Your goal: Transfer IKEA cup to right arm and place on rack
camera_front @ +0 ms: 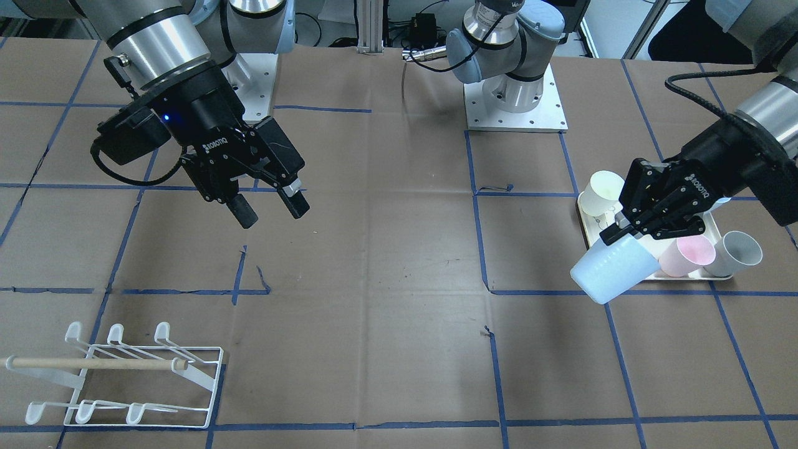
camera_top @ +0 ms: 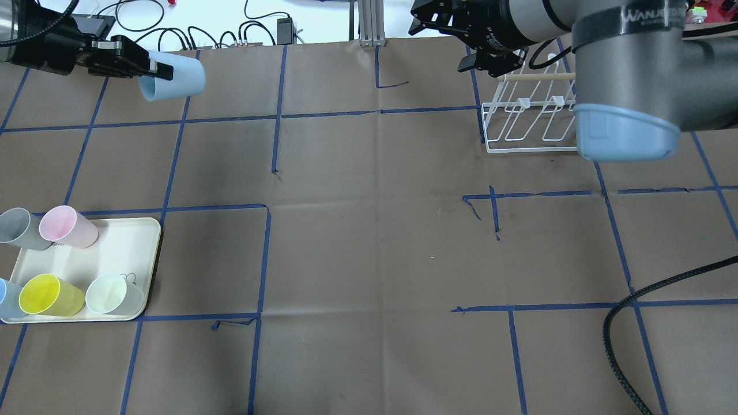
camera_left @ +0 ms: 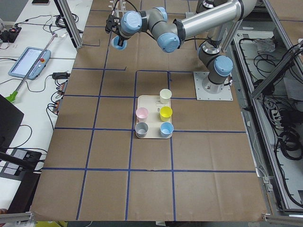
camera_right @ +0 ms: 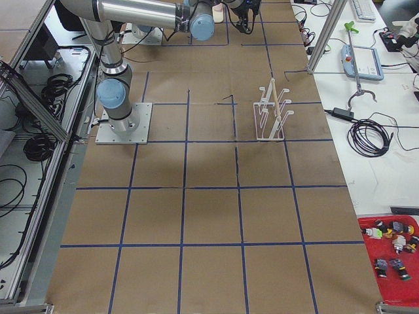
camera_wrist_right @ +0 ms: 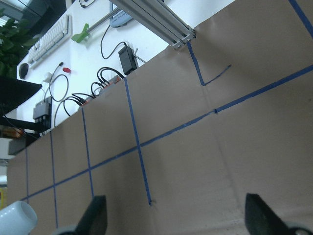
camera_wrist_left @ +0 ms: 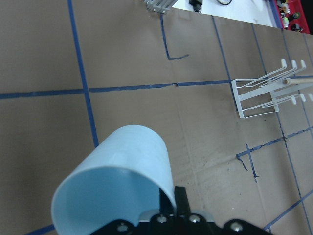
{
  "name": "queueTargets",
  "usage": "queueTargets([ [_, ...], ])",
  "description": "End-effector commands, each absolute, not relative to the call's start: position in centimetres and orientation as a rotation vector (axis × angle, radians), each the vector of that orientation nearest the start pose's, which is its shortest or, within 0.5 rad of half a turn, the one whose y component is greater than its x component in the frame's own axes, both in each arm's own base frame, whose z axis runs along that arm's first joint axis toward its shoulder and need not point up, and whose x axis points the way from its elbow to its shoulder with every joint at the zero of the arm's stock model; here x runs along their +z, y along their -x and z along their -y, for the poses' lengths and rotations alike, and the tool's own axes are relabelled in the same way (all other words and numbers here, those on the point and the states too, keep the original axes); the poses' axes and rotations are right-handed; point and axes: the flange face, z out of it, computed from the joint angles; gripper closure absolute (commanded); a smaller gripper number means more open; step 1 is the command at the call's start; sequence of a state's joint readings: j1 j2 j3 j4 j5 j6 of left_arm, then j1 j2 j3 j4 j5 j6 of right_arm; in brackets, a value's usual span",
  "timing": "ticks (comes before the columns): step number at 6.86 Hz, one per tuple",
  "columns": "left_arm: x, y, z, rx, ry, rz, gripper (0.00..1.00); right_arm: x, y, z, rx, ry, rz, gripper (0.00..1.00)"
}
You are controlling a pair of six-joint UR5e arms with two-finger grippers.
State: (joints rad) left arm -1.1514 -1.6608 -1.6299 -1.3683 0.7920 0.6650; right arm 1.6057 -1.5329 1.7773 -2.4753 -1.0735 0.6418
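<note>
The left gripper (camera_front: 623,236) grips the blue cup (camera_front: 614,271) by its rim. The cup lies sideways, bottom toward the open right gripper (camera_front: 272,213), far across the surface (camera_front: 399,262).

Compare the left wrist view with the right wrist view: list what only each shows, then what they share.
Left wrist only: the rack, and the left gripper shut on the blue cup. Right wrist only: the right gripper, open and empty, plus cables and a keyboard. Shared: the taped table, the metal post; probably the cup, pale in the right wrist's corner.
</note>
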Motion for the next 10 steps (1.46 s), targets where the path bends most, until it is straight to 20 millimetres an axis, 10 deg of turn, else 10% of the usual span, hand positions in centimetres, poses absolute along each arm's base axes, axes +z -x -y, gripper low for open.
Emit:
queueTargets([
  [1,44.0,0.8,56.2,0.794,0.496,2.344,1.0,45.9,-20.7,49.7,-0.57,-0.683,-2.086,0.01],
  [6,36.1,9.0,50.1,1.152,0.766,2.07,0.99,40.1,-20.6,41.5,-0.577,-0.826,-1.651,0.01],
  [10,36.2,15.7,45.2,1.183,0.596,1.977,0.97,38.5,-20.6,42.2,-0.522,-0.903,-1.628,0.0],
])
